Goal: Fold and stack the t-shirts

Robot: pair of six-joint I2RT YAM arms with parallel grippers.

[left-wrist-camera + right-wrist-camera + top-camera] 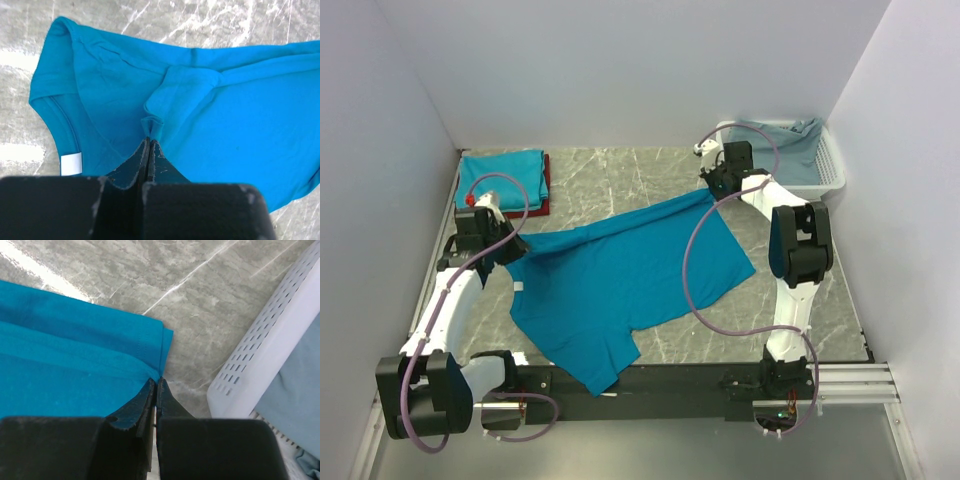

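Your left gripper [149, 142] is clamped shut on a bunched fold of the teal t-shirt [630, 270], at the shirt end farthest from the white lattice basket [828, 178]. Your right gripper [157, 385] is clamped shut on a hem corner just beside the basket wall. The shirt is plain bright teal-blue with short sleeves. It is spread across the marble table [620, 175] and wrinkled near the collar. The white neck label [71, 164] carries no legible print. Well apart from the basket, a folded teal t-shirt [500, 175] lies on a folded dark red t-shirt [545, 190]. Grey-blue cloth [785, 145] lies inside the basket.
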